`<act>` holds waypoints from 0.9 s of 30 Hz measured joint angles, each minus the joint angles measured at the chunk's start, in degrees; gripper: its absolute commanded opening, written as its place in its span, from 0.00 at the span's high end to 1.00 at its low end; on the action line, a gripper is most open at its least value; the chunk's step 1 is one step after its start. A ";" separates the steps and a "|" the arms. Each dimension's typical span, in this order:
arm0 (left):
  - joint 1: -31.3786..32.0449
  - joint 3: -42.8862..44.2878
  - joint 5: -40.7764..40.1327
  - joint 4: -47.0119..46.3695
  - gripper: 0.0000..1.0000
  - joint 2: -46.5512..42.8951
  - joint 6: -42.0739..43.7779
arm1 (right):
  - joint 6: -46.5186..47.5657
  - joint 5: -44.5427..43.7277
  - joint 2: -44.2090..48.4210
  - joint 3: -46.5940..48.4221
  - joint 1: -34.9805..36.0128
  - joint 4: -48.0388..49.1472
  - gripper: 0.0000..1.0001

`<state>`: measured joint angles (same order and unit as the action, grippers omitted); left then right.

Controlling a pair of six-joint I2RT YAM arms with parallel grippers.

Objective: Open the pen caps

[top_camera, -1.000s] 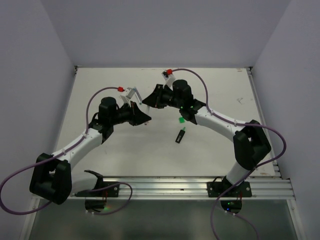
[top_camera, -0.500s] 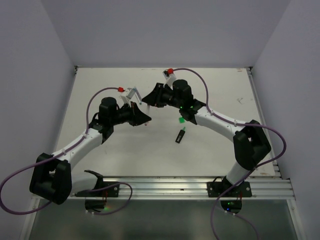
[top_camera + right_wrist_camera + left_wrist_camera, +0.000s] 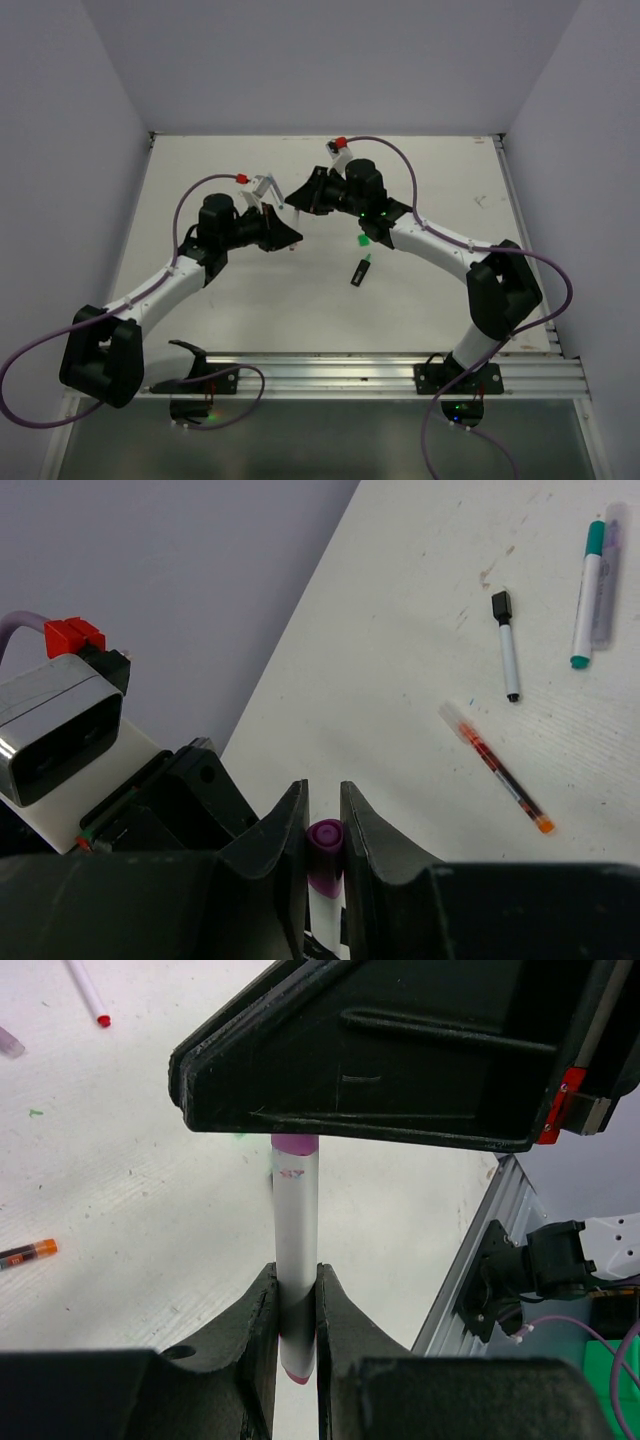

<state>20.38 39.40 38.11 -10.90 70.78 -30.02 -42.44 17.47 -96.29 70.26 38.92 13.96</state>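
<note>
Magenta cap (image 3: 323, 858) sits pinched in my right pincer (image 3: 322, 810); my left pincer (image 3: 297, 1305) pinches the whitish pen (image 3: 296, 1210) barrel. The cap looks seated, so next I pull straight apart.

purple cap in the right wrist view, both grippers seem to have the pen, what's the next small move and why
Probably pull the right gripper straight away along the pen's axis while the left gripper holds firm. The right one pinches the purple cap, the left one clamps the whitish barrel, and the cap looks seated on the barrel.
</note>
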 measured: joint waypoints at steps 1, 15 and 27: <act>0.00 0.13 0.00 0.11 1.00 0.13 0.00 | 0.00 0.00 0.00 0.00 0.00 -0.04 0.87; 0.68 1.14 -0.26 0.85 1.00 0.50 -0.44 | 1.09 0.11 -0.02 2.38 -0.90 -4.00 1.00; 4.72 7.56 -8.04 -0.74 1.00 2.29 -3.87 | 1.05 6.36 -1.16 11.65 -6.75 -10.78 1.00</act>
<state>25.10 46.96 30.06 -11.64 73.08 -33.89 -41.39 23.83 -97.45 81.91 32.16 3.18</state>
